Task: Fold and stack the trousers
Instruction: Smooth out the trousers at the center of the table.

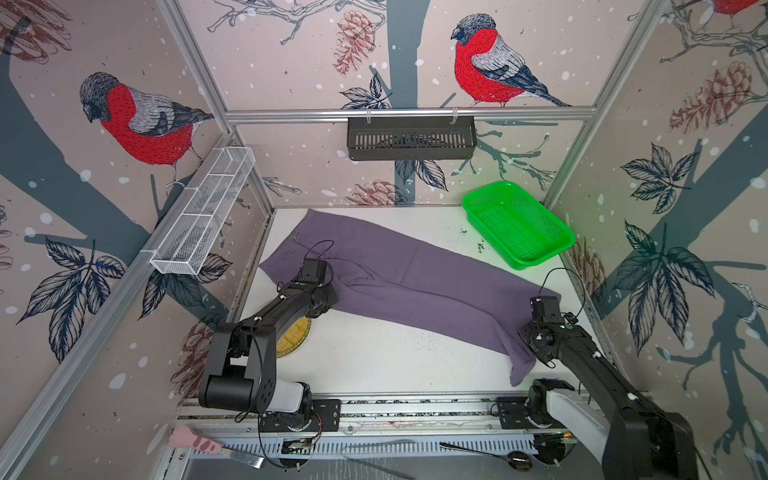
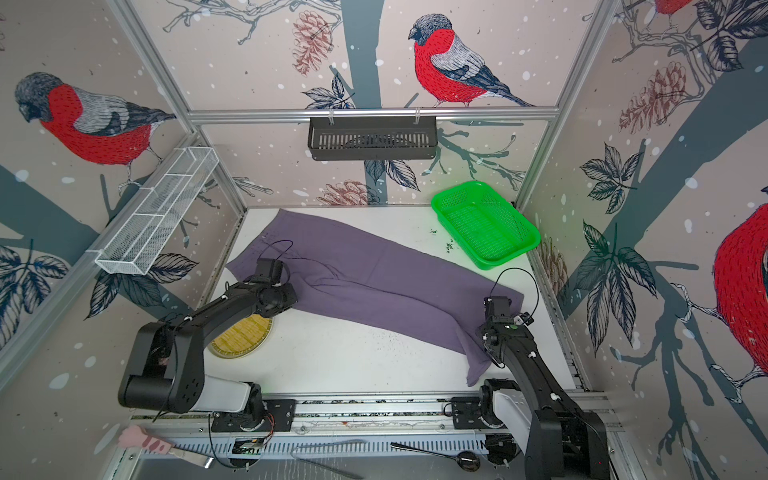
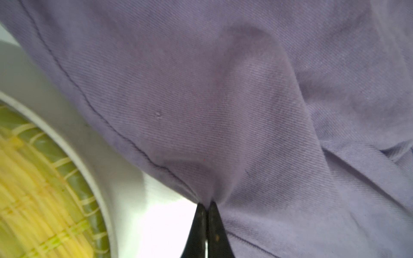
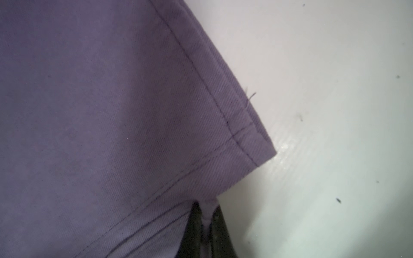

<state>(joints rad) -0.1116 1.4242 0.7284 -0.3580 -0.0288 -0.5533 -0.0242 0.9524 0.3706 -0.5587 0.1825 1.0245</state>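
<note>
- Worktop (image 1: pixel 374 361): trousers (image 1: pixel 399 274) lie flat, running upper left to lower right in both top views.
- Left pincer (image 3: pixel 206 204): clamped on their seam edge.
- Right pincer (image 4: pixel 206 207): clamped on hem corner.
- Step, likely: straightening; pull the cloth smooth.

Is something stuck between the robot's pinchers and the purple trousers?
No, nothing visible is in the way. The left gripper is pinching the trousers at a stitched edge, and the right gripper is pinching the cloth beside a leg hem.
</note>
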